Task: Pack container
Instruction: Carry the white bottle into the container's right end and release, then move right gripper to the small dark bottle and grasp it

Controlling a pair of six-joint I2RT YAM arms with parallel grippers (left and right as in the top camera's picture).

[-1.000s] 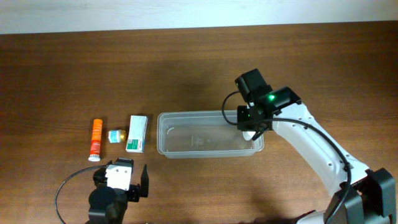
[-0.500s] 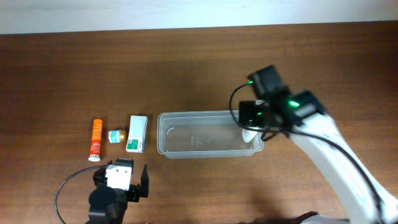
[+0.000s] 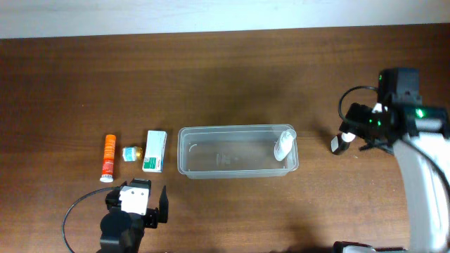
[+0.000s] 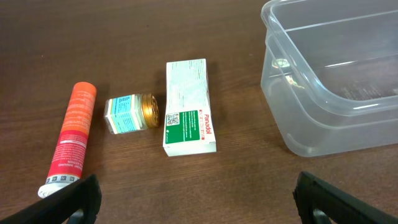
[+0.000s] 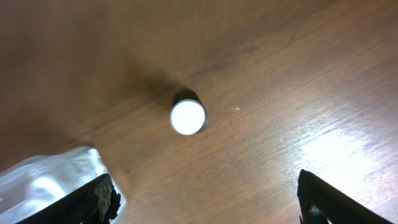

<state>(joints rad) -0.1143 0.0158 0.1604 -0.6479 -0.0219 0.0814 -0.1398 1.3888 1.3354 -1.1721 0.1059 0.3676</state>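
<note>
The clear plastic container (image 3: 211, 171) lies at the table's middle, and its corner (image 5: 59, 168) shows at the right wrist view's lower left. A small white bottle (image 3: 283, 146) leans inside its right end. My right gripper (image 3: 360, 130) hangs open and empty over bare table to the right of the container, its jaws (image 5: 208, 208) wide apart. Just ahead of it stands a small dark cylinder with a white top (image 3: 337, 144) (image 5: 188, 117). My left gripper (image 3: 144, 204) (image 4: 199, 208) is open and empty near the front edge, below the loose items.
Left of the container lie an orange tube (image 3: 108, 157) (image 4: 69, 140), a small gold-lidded jar (image 3: 131, 153) (image 4: 130, 114) and a white-and-green carton (image 3: 155, 150) (image 4: 188, 106). The container's near wall (image 4: 292, 118) is at the left wrist view's right.
My right gripper opened, left the white bottle in the container's right end, and swung away to the right. The left arm stayed still.
</note>
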